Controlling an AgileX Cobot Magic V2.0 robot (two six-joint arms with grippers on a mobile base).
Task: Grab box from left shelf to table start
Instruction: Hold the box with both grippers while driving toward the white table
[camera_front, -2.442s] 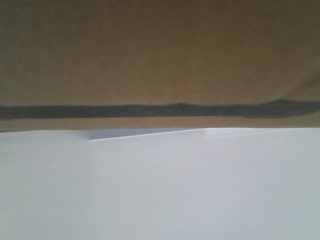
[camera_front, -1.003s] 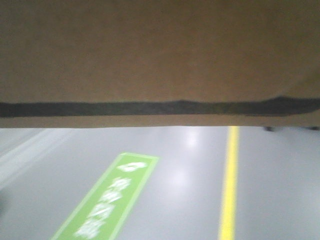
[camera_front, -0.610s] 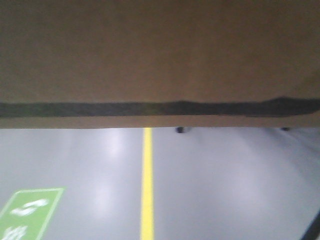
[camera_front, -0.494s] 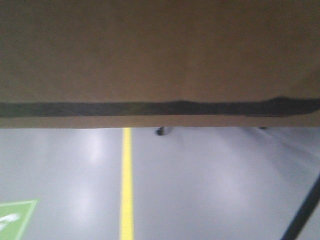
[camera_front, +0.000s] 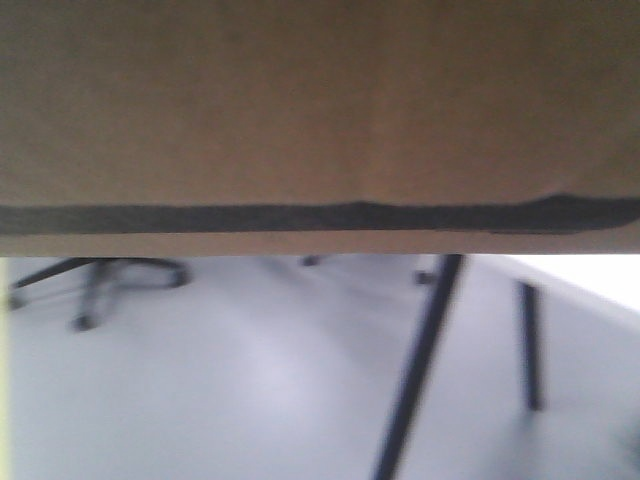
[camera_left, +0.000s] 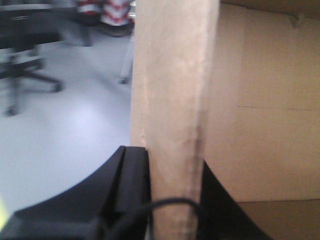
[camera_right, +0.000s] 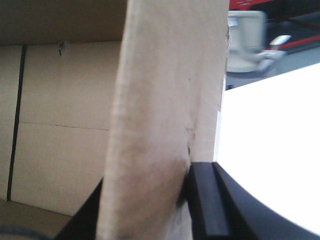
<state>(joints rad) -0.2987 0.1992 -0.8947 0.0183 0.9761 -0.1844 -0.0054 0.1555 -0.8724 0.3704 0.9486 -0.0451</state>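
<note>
Two pincers engaged: the left pincer (camera_left: 172, 175) is clamped tight on one upright wall of the large brown corrugated cardboard box (camera_front: 320, 110), and the right pincer (camera_right: 145, 200) is clamped on another wall. The box hangs between them, close before the front camera and above the grey floor (camera_front: 250, 380). No left shelf in view, so pickup judged done and set-down remaining. Plain white counter (camera_right: 270, 150) lies just right of the box. Black office-chair base (camera_front: 100, 280) and dark slanted legs (camera_front: 420, 370) stand ahead as possible obstacles.

Left hand (camera_left: 172, 170), right hand (camera_right: 150, 190): both firmly closed.
</note>
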